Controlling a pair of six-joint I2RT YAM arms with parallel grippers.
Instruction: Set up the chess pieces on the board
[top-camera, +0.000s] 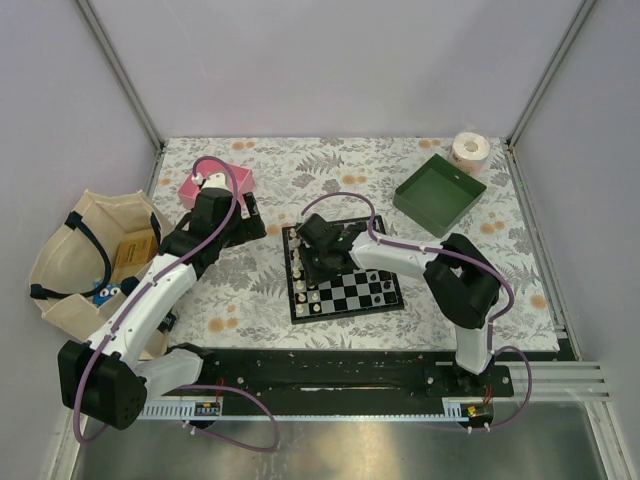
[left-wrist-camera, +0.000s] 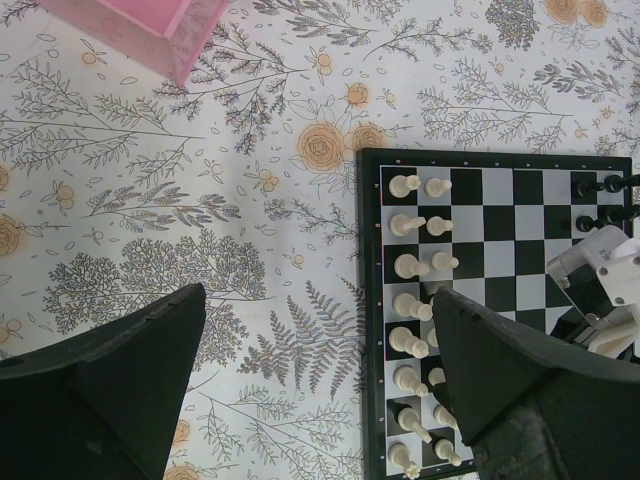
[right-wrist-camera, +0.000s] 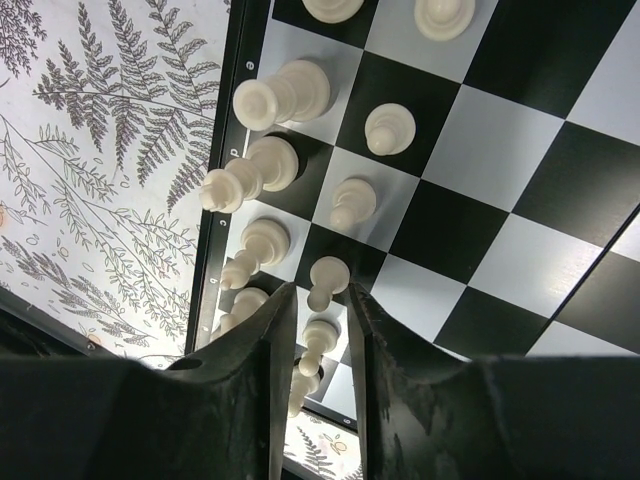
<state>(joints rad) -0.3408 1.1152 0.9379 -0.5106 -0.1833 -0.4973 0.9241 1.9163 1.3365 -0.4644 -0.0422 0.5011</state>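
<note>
The board (top-camera: 346, 313) lies mid-table on the flowered cloth. Cream-white chess pieces (top-camera: 305, 282) stand in two columns along its left side, black ones (top-camera: 386, 290) at its right side. My right gripper (top-camera: 318, 262) hangs low over the white columns. In the right wrist view its fingers (right-wrist-camera: 318, 300) stand slightly apart, open, either side of a standing white pawn (right-wrist-camera: 328, 278) on the board (right-wrist-camera: 228, 150). My left gripper (top-camera: 252, 216) hovers over the cloth just left of the board. Its fingers (left-wrist-camera: 320, 400) are wide open and hold nothing, beside the white pieces (left-wrist-camera: 405, 265).
A pink tray (top-camera: 215, 185) sits at the back left behind my left gripper, its corner (left-wrist-camera: 150, 20) in the left wrist view. A green tray (top-camera: 438, 190) and a tape roll (top-camera: 470, 150) sit at the back right. A cloth bag (top-camera: 90, 260) lies off the table's left edge.
</note>
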